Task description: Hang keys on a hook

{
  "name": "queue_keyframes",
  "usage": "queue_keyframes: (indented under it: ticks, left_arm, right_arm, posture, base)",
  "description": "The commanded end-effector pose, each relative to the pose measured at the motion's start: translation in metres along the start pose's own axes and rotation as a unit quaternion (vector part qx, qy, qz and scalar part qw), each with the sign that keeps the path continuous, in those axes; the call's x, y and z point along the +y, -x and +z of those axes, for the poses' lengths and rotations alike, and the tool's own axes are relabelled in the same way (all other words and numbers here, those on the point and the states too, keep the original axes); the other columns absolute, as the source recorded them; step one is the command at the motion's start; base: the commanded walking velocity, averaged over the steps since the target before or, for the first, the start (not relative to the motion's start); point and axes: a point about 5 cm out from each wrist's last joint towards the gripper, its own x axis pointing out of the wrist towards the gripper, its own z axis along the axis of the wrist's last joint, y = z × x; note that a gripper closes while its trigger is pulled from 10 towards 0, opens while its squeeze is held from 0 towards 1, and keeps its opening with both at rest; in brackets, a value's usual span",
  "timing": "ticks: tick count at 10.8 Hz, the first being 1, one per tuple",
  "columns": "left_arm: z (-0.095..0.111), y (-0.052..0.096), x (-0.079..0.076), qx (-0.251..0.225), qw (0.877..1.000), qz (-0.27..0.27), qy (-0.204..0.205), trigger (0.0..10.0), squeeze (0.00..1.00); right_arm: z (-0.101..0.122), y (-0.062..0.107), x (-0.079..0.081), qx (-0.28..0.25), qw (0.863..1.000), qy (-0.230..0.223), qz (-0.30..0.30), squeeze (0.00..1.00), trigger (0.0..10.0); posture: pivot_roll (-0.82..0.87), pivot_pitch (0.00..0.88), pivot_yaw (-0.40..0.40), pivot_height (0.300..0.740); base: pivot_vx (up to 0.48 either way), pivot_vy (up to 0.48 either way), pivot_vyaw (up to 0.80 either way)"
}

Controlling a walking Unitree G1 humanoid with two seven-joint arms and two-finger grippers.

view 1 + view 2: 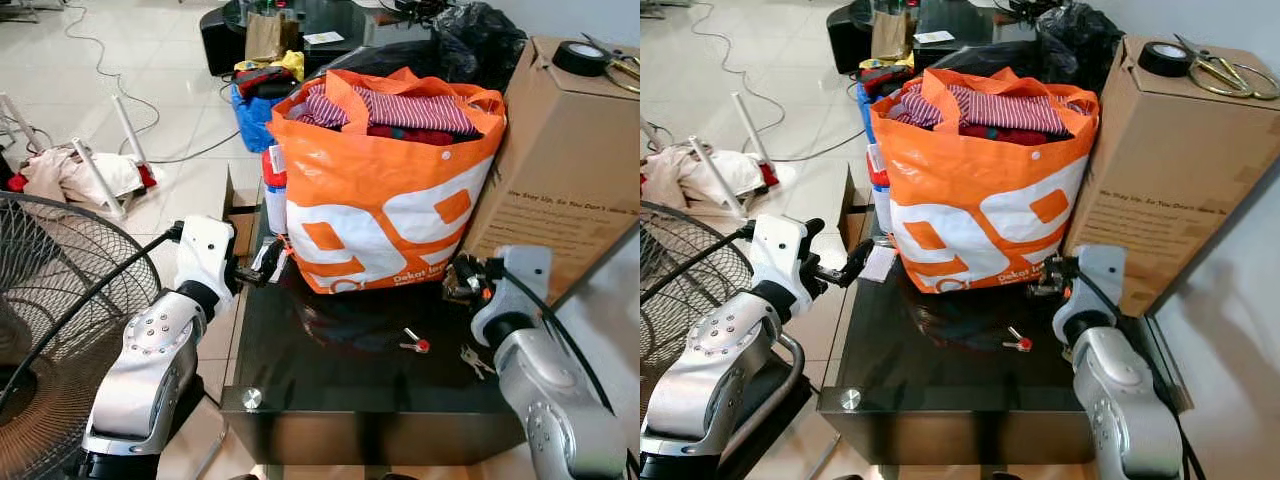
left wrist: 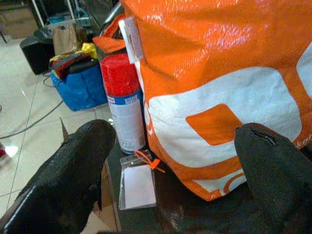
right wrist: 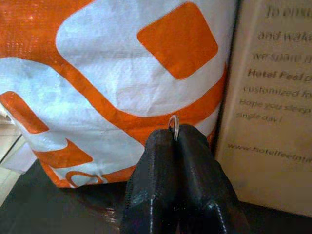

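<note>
A dark glass table (image 1: 330,375) is seen ahead, carrying a large orange and white bag (image 1: 385,215) stuffed with clothes, with a brown cardboard box (image 1: 560,175) just beside it on the right. The left gripper (image 2: 165,170) is held spread apart near the table's left edge, facing a red-capped spray can (image 2: 124,105) and a tag (image 2: 138,185). The right gripper (image 3: 176,146) is pressed closed on a thin metal ring (image 3: 174,126), close to the bag. 1 bunch of keys (image 1: 474,360) is lying on the table by the right arm, near another small set with a red piece (image 1: 415,343).
</note>
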Motion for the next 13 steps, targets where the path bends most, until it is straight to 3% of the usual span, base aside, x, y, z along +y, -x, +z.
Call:
queue_keyframes:
  ticks: [1, 6, 12, 13]
  left_arm:
    - [-0.001, -0.002, 0.0, 0.001, 1.0, -0.001, -0.006, 10.0, 0.0]
    - [-0.015, 0.001, -0.01, 0.019, 1.0, -0.023, -0.002, 10.0, 0.0]
    - [-0.015, 0.003, -0.005, 0.017, 1.0, -0.008, -0.004, 10.0, 0.0]
    - [-0.015, 0.002, -0.006, 0.016, 1.0, -0.008, -0.004, 10.0, 0.0]
  right_arm:
    - [0.005, 0.001, -0.001, -0.015, 1.0, 0.004, -0.006, 0.0, 0.0]
    - [0.0, 0.006, -0.007, -0.017, 0.999, 0.002, -0.029, 0.0, 0.0]
    - [-0.003, 0.005, -0.003, -0.014, 1.0, 0.0, -0.023, 0.0, 0.3]
    - [-0.004, 0.005, -0.005, -0.009, 0.999, 0.007, -0.032, 0.0, 4.9]
  posture:
    - [-0.05, 0.0, 0.043, 0.74]
    - [-0.09, 0.0, 0.057, 0.74]
    - [-0.05, 0.0, 0.041, 0.74]
    - [-0.05, 0.0, 0.039, 0.74]
  base:
    - [0.0, 0.0, 0.0]
    - [-0.259, 0.0, 0.0]
    - [-0.254, 0.0, 0.0]
    - [-0.255, 0.0, 0.0]
